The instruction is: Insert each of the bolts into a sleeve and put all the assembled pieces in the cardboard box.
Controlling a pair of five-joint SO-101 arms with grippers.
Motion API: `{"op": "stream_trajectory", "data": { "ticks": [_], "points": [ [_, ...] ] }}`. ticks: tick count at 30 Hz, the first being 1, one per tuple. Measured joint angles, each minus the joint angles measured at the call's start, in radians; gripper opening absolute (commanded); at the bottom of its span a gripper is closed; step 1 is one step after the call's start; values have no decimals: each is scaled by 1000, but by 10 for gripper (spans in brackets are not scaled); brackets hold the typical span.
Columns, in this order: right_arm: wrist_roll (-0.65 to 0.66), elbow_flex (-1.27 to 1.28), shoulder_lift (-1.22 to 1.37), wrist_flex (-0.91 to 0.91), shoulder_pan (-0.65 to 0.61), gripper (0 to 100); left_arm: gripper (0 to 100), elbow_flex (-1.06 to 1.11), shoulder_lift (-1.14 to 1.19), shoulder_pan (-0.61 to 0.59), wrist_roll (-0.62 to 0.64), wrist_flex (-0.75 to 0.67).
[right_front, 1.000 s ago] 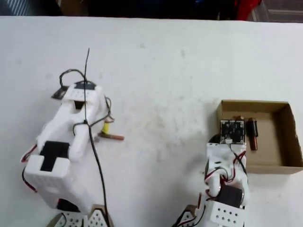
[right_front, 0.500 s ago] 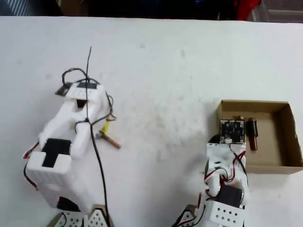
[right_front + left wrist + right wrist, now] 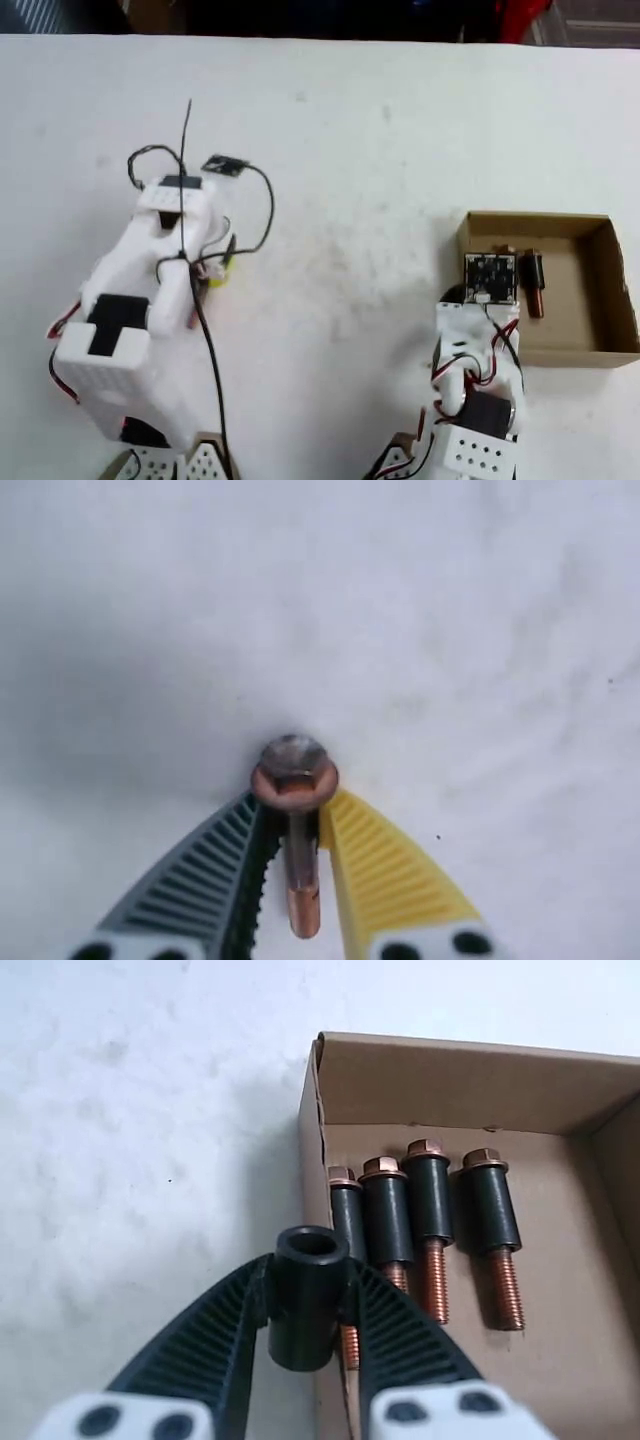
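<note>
A copper bolt (image 3: pixel 298 825) with a flanged hex head is held between the grey and yellow fingers of my left gripper (image 3: pixel 295 815), head pointing away over the white table. In the high view that gripper (image 3: pixel 214 272) is at the table's left, under the white arm. My right gripper (image 3: pixel 305 1290) is shut on a black sleeve (image 3: pixel 303 1295), held upright by the near left corner of the cardboard box (image 3: pixel 440 1070). Several assembled pieces (image 3: pixel 430 1215), copper bolts in black sleeves, lie side by side in the box (image 3: pixel 578 345). From above, the right arm's wrist (image 3: pixel 490 275) covers the box's left side.
A thin black wire (image 3: pixel 186 135) and a small black connector (image 3: pixel 226 165) trail from the left arm over the table. The table's far edge (image 3: pixel 320 38) runs along the back.
The bolt in the left gripper has turned with the fingers, its shank now pointing toward the near side. The connector and its wire swung to the right. The right arm kept still.
</note>
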Motion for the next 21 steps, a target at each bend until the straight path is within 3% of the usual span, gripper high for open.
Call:
{"op": "stream_trajectory", "data": {
  "ticks": [21],
  "points": [
    [0, 0, 0, 0, 0, 21, 20, 12, -38, -5, -43, 5]
  ]
}}
